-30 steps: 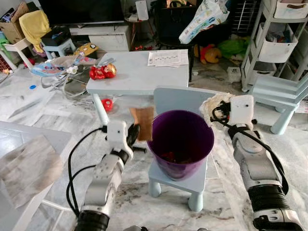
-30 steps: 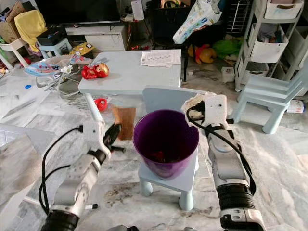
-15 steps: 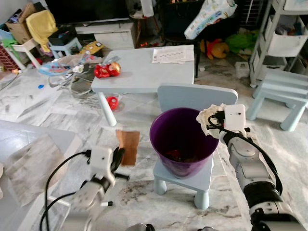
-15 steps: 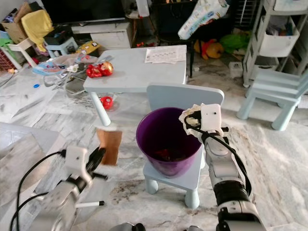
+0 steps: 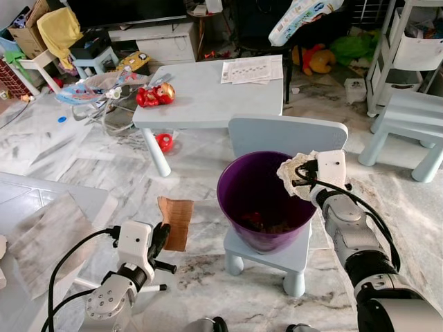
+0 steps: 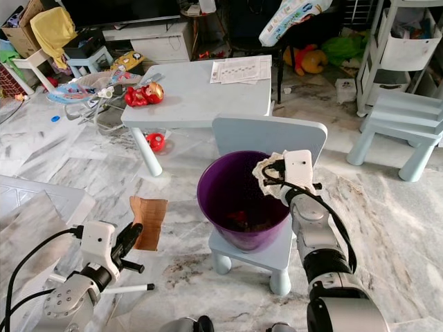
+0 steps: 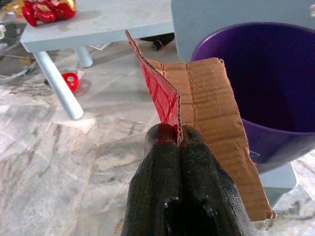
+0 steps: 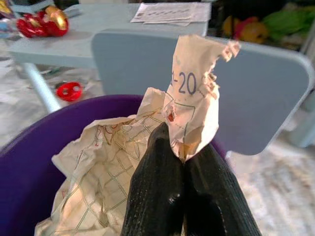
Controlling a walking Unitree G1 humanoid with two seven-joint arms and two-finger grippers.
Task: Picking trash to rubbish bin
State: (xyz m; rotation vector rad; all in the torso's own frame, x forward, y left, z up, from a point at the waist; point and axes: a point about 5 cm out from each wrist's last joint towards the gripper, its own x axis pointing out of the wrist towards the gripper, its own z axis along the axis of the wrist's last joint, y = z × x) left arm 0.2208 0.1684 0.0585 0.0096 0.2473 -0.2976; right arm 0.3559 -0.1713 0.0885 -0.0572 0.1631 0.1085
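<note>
My left gripper is pinched tight on the left edge of a torn cardboard piece, brown on one face and red on the other, which stands up from my fingers; the purple bin sits just beyond it to its right, on a small pale blue chair. My right gripper is closed on a crumpled paper printed with lines and numbers, and it hangs at the bin's near right rim, with the paper spilling over the purple wall. Some reddish scraps lie at the bottom of the bin. Past the chair stands a pale blue table with a red toy on it.
</note>
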